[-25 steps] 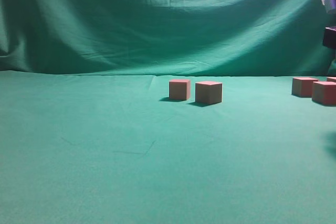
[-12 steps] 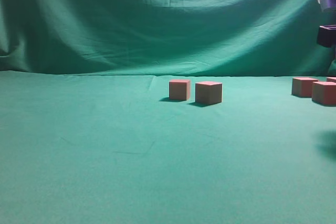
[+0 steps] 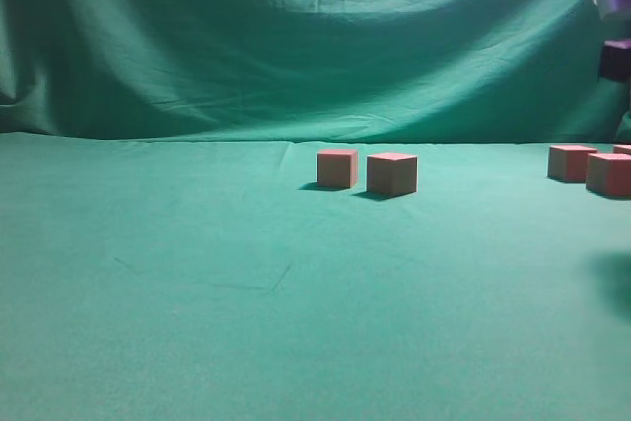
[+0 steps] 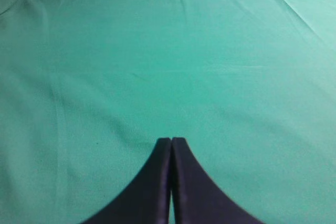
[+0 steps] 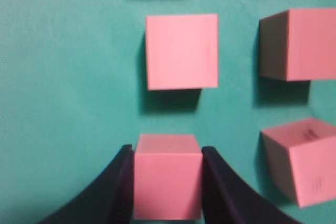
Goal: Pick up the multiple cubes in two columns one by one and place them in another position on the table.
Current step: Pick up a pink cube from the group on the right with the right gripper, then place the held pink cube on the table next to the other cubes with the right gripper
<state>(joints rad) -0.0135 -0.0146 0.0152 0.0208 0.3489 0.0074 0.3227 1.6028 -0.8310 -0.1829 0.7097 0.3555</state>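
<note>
Since the earlier frames, the dark piece of your right arm (image 3: 617, 58) at the far right edge of the exterior view has shifted upward a little; the cubes on the table have not moved.

In the right wrist view, your right gripper (image 5: 167, 182) has its two dark fingers (image 5: 119, 187) pressed against the left and right faces of a small salmon-pink matte cube (image 5: 167, 179), so it is clamped on that cube. Whether the cube is off the cloth you cannot tell from this view. Just beyond it lies a second pink cube (image 5: 181, 51), with two more to the right: one far (image 5: 299, 44), one near and tilted (image 5: 304, 160).

In the exterior view, two pink-tan cubes sit side by side near the middle of the broad green cloth-covered table (image 3: 197, 293), the left one (image 3: 337, 168) slightly farther back than the right one (image 3: 391, 174). More cubes (image 3: 572, 163) sit at the right edge.

Your left gripper (image 4: 171, 145) hangs over bare green cloth with its fingertips together, holding nothing.
</note>
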